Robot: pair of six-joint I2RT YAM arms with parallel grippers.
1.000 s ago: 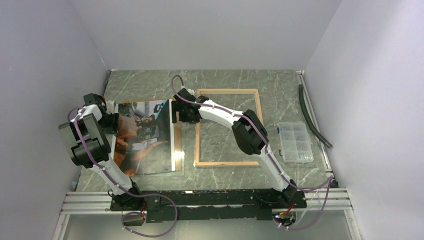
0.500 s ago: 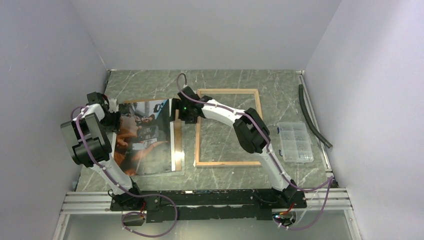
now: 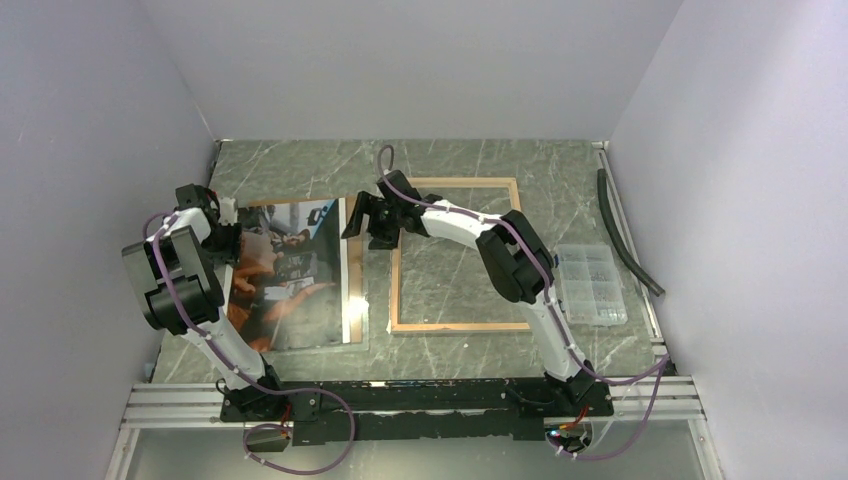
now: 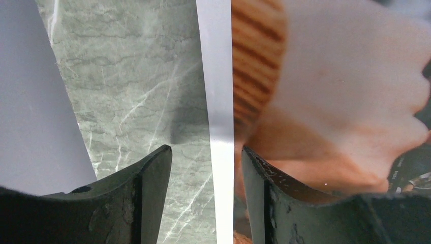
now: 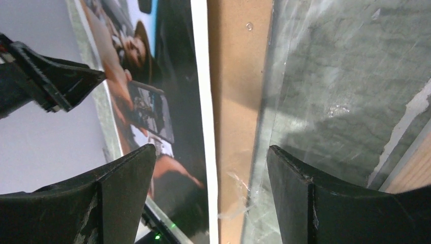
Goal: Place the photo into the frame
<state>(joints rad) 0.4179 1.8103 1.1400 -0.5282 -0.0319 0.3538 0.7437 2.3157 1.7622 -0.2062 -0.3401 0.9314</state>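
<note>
The photo point(image 3: 290, 275) lies at the left of the table on a brown backing board point(image 3: 354, 290). Its glossy print shows figures in dark and orange tones. The frame point(image 3: 455, 182) lies wood side up to the right. My left gripper point(image 3: 230, 228) is at the photo's left side. In the left wrist view its gripper point(image 4: 206, 157) stands open astride the photo's white edge point(image 4: 218, 76), not clamped. My right gripper point(image 3: 358, 220) is at the photo's right side. In the right wrist view the gripper point(image 5: 211, 152) is wide open over the photo point(image 5: 167, 76), the backing board point(image 5: 236, 76) and a clear sheet point(image 5: 284, 101).
A clear plastic parts box point(image 3: 590, 283) sits right of the frame, with a black hose point(image 3: 625, 235) along the right rail. Walls close in the left, back and right. The frame's wooden bar point(image 5: 417, 173) runs just right of my right fingers.
My right wrist has turned, and its fingers now point left over the photo's right edge. The left jaws have narrowed a little around the left edge.
</note>
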